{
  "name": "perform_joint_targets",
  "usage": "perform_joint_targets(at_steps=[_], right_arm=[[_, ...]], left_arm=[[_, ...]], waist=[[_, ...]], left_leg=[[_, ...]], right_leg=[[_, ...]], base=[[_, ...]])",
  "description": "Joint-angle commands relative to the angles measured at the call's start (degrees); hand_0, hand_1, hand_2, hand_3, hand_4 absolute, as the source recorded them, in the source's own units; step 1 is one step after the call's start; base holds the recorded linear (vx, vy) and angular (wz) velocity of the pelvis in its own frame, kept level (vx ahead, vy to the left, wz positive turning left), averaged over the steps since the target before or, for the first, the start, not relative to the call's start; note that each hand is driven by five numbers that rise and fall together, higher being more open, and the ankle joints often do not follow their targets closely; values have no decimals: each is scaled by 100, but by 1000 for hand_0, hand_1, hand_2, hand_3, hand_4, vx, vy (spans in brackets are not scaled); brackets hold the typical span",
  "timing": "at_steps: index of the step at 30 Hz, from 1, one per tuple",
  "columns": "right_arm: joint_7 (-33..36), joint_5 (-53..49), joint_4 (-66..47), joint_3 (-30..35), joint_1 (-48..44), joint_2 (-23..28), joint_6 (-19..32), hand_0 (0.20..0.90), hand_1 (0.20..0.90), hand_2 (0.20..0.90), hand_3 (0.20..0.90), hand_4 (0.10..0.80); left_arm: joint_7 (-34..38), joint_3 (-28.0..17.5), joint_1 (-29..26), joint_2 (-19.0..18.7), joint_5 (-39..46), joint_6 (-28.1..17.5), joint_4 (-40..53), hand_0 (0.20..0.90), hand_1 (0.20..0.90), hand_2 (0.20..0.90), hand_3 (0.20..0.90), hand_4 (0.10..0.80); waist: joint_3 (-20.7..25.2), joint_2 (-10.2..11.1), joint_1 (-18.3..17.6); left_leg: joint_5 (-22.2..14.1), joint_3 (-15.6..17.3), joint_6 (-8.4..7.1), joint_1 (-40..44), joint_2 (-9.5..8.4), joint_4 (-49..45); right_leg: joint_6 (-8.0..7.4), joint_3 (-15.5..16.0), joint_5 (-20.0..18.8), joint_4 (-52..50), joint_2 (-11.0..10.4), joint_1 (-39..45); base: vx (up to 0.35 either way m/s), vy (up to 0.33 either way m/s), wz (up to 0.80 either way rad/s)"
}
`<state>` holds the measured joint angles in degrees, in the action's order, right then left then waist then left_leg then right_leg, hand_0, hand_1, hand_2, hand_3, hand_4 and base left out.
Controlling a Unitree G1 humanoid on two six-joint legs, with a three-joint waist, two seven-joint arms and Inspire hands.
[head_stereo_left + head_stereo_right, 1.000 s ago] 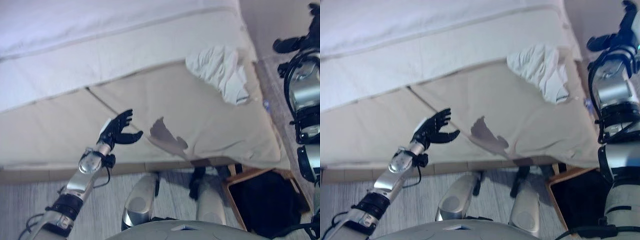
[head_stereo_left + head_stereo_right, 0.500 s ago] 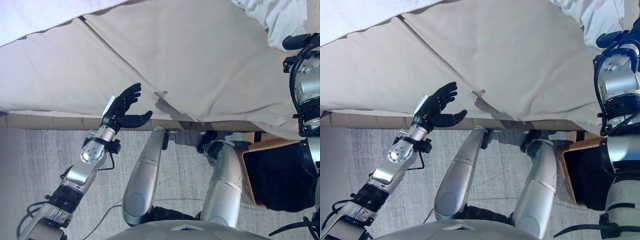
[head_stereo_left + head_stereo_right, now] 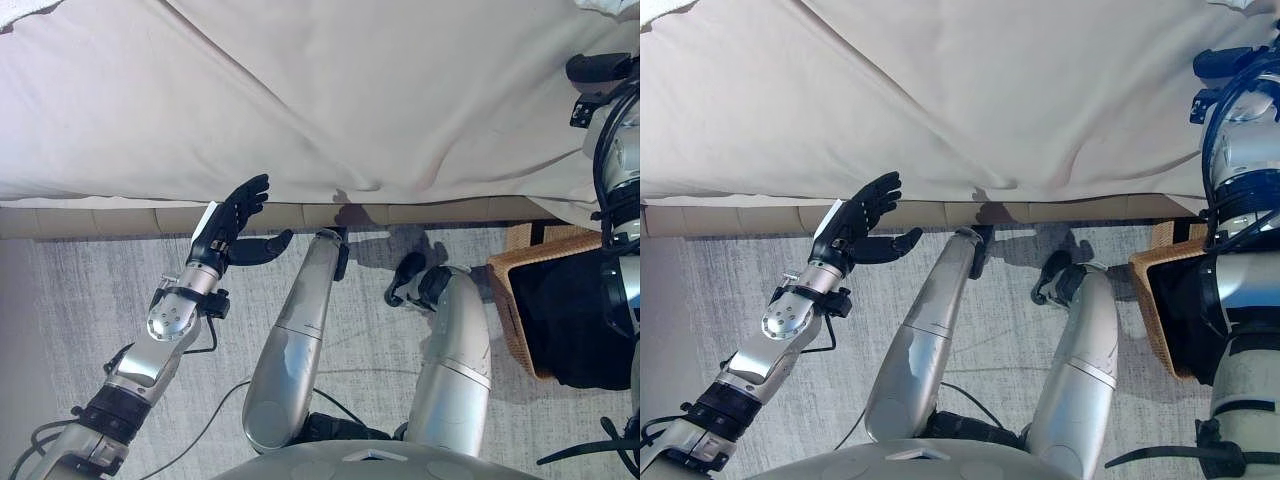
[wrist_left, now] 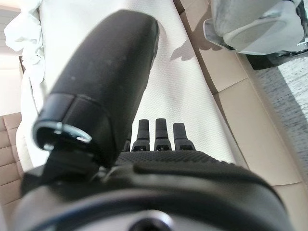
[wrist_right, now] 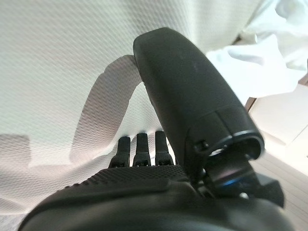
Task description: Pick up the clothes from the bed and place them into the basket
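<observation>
Currently one bed, one basket, one bundle of clothes and two hands in view. Bed's cream cover fills the upper part of both eye views, w/ its tan base running along the near edge. Left hand hangs just off that near edge, over the grey floor; fingers straight and spread, thumb out, nothing in it. Right hand is over the bed cover per its wrist view: fingers extended, thumb raised, holding nothing; in the eye views only its arm and thumb show, at the bed's right end. Clothes = a single crumpled white heap lying on the bed toward its far right corner, right beside the right hand, well apart from the left; also seen in the right wrist view. Basket: woven tan w/ dark lining, on the floor just off the bed's near right corner.
</observation>
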<state>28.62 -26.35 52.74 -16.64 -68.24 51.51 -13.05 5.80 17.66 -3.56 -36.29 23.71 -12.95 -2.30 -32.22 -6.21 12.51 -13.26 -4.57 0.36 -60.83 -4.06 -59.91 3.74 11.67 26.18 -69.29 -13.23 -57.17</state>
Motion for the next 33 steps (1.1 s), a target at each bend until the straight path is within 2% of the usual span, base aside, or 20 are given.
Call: perform_joint_targets(at_steps=[1,6,11,12,13,14,19,23,27,29,33], right_arm=[[-190,-386,-333,-214,-632,384,1122,300,300,300,200,100],[36,-195,-541,-148,-712,348,1384,300,300,300,200,100],[-30,46,-516,-177,-675,292,1266,300,300,300,200,100],[-72,91,-511,-200,-649,287,1201,356,356,356,266,166],[-66,128,-502,-219,-623,288,1148,679,679,679,642,542],[-90,152,-470,-234,-601,288,1124,900,900,900,900,800],[-271,240,-263,-304,-556,317,1082,900,900,900,900,800],[-393,259,-105,-314,-500,328,999,900,900,900,900,800],[-592,294,1,-221,-224,348,1033,900,900,900,900,800],[-647,316,-40,-159,-121,345,1037,900,900,900,900,800],[-857,415,-195,-96,151,405,1079,900,900,900,900,800]], left_arm=[[52,-429,43,-141,178,-745,734,900,900,900,900,800],[3,-418,117,-201,191,-841,706,900,900,900,900,800],[-76,-452,231,-171,256,-961,705,900,900,900,900,800],[-94,-449,257,-169,258,-974,705,900,900,900,900,800],[-113,-445,273,-163,254,-985,705,900,900,900,900,800],[-128,-449,284,-158,251,-973,725,900,900,900,900,800],[-172,-428,258,-132,292,-938,630,900,900,900,900,800],[-25,-383,78,-62,305,-701,513,900,900,900,900,800],[258,-331,-60,66,256,-325,361,900,900,900,900,800],[312,-344,-95,93,263,-274,320,900,900,900,900,800],[409,-387,-170,206,273,-192,257,900,900,900,900,800]], waist=[[243,-179,90],[243,-149,124],[243,-105,138],[243,-76,136],[243,-60,136],[243,-48,139],[243,14,118],[251,77,68],[543,165,-5],[608,183,-34],[815,274,-129]], left_leg=[[-640,324,389,231,-127,-534],[-544,369,320,431,-65,-323],[-527,397,258,913,20,-39],[-513,401,242,1074,38,43],[-480,399,223,1199,44,109],[-453,405,223,1347,53,206],[-250,442,153,2032,57,718],[-34,463,92,2689,91,1308],[189,456,10,3347,134,2136],[408,476,8,3484,152,2401],[556,456,-48,3924,207,2930]], right_leg=[[67,370,-393,123,173,144],[46,403,-457,284,184,350],[47,421,-484,589,214,834],[52,430,-491,685,230,1007],[55,438,-501,766,244,1145],[53,450,-511,850,245,1293],[29,505,-589,1310,230,2023],[19,533,-712,1833,212,2677],[-11,595,-939,2699,268,3356],[32,650,-1146,3016,295,3509],[10,633,-1329,3695,407,3963]], base=[[13,-24,-7],[1,-5,-1],[11,35,2],[43,69,-3],[37,67,-2],[27,69,-3],[18,100,-6],[9,105,-14],[37,80,-12],[-54,71,-13],[-11,38,-8]])
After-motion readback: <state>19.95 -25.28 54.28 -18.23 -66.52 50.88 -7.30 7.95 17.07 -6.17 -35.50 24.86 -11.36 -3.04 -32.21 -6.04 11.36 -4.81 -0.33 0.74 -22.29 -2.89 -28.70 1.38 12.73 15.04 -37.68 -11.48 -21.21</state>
